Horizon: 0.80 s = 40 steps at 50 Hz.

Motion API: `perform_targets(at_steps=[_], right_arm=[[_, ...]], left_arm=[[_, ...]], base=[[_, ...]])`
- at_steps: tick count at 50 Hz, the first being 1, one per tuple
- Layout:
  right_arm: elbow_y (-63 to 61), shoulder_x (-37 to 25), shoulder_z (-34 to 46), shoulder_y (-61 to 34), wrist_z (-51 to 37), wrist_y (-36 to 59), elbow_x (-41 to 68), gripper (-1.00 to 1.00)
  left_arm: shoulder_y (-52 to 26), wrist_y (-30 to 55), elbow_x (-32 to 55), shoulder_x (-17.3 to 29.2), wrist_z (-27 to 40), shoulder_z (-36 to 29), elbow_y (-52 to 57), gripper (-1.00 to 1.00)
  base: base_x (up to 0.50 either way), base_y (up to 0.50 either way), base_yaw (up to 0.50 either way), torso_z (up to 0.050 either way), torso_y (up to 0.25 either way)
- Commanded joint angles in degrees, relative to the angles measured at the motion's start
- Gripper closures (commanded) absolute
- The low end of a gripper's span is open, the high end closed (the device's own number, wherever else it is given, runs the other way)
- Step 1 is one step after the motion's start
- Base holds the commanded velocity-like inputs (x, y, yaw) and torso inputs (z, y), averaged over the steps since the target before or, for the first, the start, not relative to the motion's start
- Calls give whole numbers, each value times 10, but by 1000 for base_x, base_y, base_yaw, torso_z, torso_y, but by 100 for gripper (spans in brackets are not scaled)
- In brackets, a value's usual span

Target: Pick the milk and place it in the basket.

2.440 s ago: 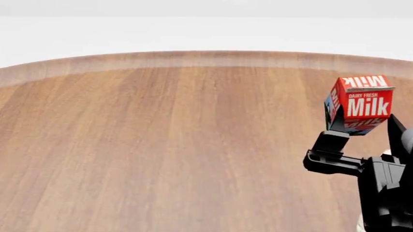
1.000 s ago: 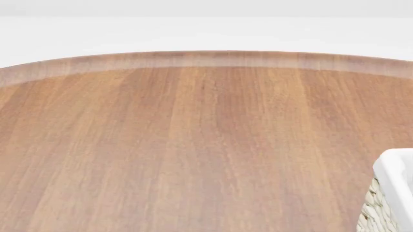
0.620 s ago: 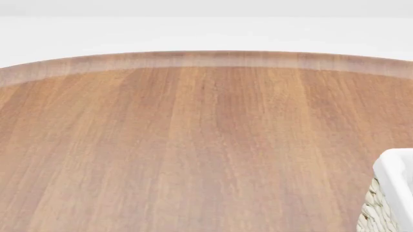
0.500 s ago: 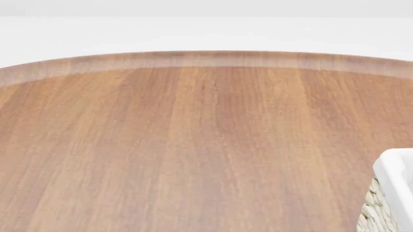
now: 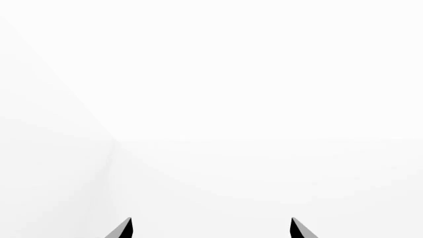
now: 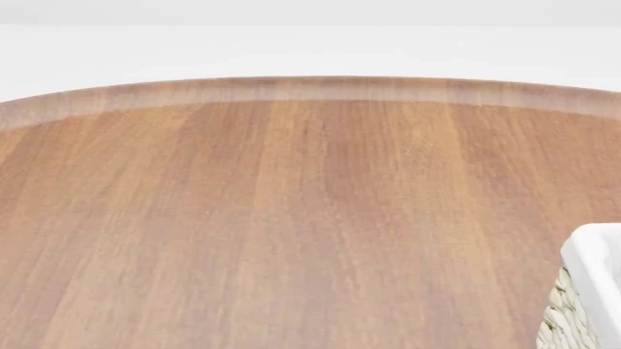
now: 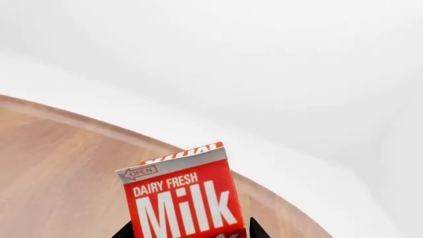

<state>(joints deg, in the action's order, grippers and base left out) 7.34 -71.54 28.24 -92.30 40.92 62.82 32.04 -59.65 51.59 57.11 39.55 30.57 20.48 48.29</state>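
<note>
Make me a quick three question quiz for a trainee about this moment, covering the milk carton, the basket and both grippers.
1. True or false: the milk already sits inside the basket.
2. Which gripper holds the milk? A) left gripper B) right gripper C) neither
3. Fill in: in the head view, only a corner of the basket shows at the lower ____ edge, on the wooden table.

Key:
1. False; the wrist view shows it between the right gripper's fingertips, above the table.
2. B; the left gripper's fingertips are apart with nothing between them.
3. right
</note>
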Motion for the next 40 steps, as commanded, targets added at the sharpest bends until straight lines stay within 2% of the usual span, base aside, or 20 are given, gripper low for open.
perform_targets(at_steps=[1, 12, 40], right_arm=[[-3, -14, 7, 2, 15, -3, -5, 100], [-5, -20, 19, 17, 25, 11, -1, 100], [-29, -63, 2, 157, -14, -9, 91, 100]], left_arm=[[0, -2, -1, 1, 1, -4, -2, -100], [0, -5, -1, 1, 2, -7, -3, -100], [12, -12, 1, 4, 6, -3, 0, -100]], base=[[0, 0, 0, 0, 10], [0, 0, 0, 1, 1], [0, 0, 0, 0, 1]])
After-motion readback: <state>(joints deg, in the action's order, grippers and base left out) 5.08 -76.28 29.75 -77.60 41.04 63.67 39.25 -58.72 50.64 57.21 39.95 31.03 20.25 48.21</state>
